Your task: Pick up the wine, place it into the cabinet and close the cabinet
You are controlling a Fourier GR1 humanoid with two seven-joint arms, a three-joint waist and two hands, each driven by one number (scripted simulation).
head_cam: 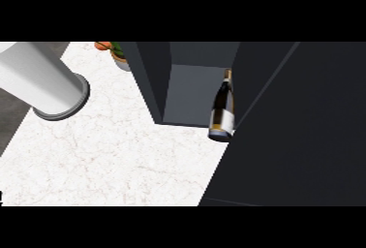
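Observation:
The wine bottle (223, 109) is dark with a pale label and a gold neck. It stands at the right side of the open dark cabinet (154, 82), its base at the front lip of the cabinet floor (190, 94). The cabinet's wide dark door (300, 135) fills the right of the head view, and its edge runs right beside the bottle. Neither hand shows; nothing holds the bottle.
A white cylinder with a grey ring (39, 80) slants over the upper left of the marble counter (107, 160). An orange and green thing in a small pot (114, 51) sits behind the cabinet's left wall. The counter's left edge drops to a grey floor.

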